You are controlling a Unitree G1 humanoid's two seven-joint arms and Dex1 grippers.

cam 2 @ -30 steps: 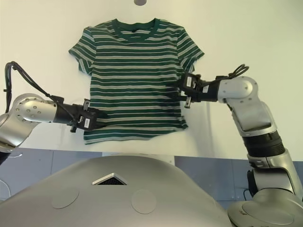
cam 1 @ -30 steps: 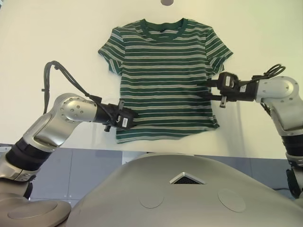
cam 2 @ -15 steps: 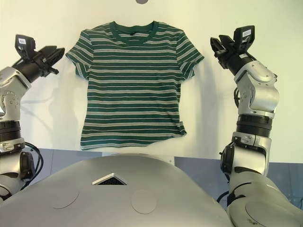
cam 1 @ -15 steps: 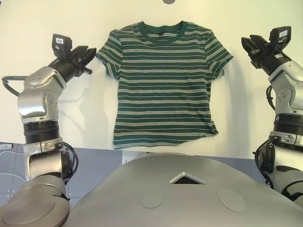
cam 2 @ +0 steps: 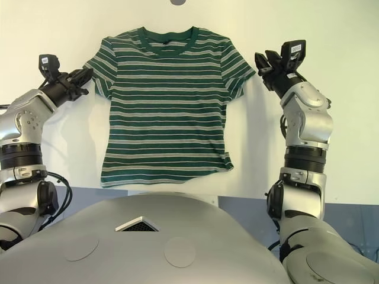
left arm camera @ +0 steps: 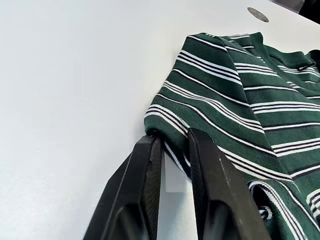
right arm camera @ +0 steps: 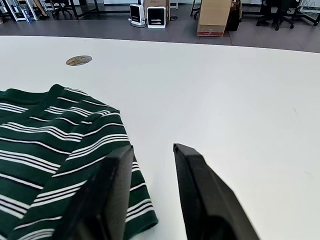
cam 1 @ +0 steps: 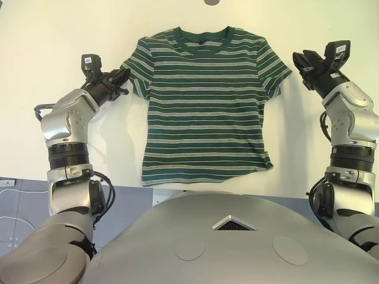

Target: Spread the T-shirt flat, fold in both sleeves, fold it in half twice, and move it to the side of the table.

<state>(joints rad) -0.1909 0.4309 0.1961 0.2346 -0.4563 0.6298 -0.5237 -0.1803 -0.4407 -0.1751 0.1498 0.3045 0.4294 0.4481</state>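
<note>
A green T-shirt (cam 1: 204, 100) with white stripes lies spread face up on the white table (cam 1: 59, 35), collar at the far side and both sleeves out. My left gripper (cam 1: 122, 76) is low at the outer hem of the left sleeve (left arm camera: 200, 100). It is open by a narrow gap (left arm camera: 172, 135), its tips right at the hem, and table shows between the fingers. My right gripper (cam 1: 299, 59) hovers open just outside the right sleeve (right arm camera: 85, 145), holding nothing (right arm camera: 152, 147).
A small grey round disc (cam 1: 209, 2) sits in the tabletop beyond the collar. The table's near edge (cam 1: 89, 180) runs just below the shirt's hem. Bare white tabletop stretches to either side of the shirt. Boxes and chairs (right arm camera: 215, 17) stand in the room past the far edge.
Both arms left the shirt's lower sides, swung up and outward, then came in toward the sleeves. The shirt lies flatter at the hem.
</note>
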